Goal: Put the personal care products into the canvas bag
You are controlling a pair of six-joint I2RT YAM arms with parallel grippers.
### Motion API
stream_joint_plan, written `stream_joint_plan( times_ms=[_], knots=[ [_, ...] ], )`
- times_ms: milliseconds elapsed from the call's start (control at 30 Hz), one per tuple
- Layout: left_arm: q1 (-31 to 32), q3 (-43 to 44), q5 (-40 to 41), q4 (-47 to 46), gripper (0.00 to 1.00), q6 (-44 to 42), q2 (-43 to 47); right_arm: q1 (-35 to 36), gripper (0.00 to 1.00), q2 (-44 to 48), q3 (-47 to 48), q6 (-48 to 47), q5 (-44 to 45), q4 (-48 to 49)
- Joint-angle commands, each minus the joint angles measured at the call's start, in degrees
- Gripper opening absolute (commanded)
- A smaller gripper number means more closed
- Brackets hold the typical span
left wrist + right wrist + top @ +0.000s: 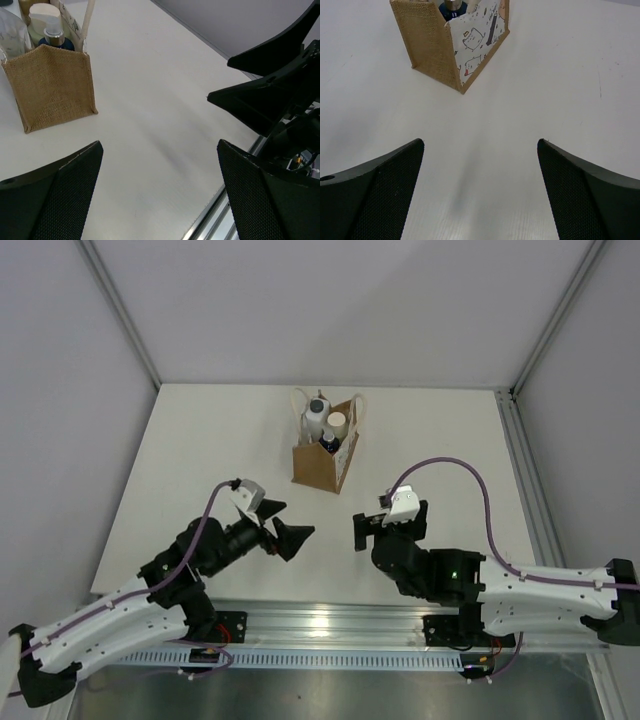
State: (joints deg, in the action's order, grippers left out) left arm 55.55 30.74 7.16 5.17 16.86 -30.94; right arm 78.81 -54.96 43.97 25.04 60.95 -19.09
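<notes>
Bag of brown canvas (318, 468), upright and boxy, small bottles (318, 412) already inside, toward far edge of white surface (200, 440); about equally near left pincer (283, 524) and right pincer (362, 531), both released, empty.

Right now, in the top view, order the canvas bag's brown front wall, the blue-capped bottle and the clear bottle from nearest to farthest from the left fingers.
1. Canvas bag's brown front wall, nearest side.
2. Blue-capped bottle, inside, just behind that wall.
3. Clear bottle, inside, at the far end.
</notes>
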Motion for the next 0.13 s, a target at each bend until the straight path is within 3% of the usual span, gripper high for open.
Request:
stream_joint_plan(
  times_ms=[0,100],
  knots=[
    [0.3,-0.8,-0.9,-4.0,0.99,-1.0,2.1,0.4,1.0,0.6,1.7,0.7,3.4,2.5],
    [0.3,-0.8,0.0,-3.6,0.99,-1.1,2.5,0.4,1.0,1.2,1.0,-0.8,1.6,4.2]
  ],
)
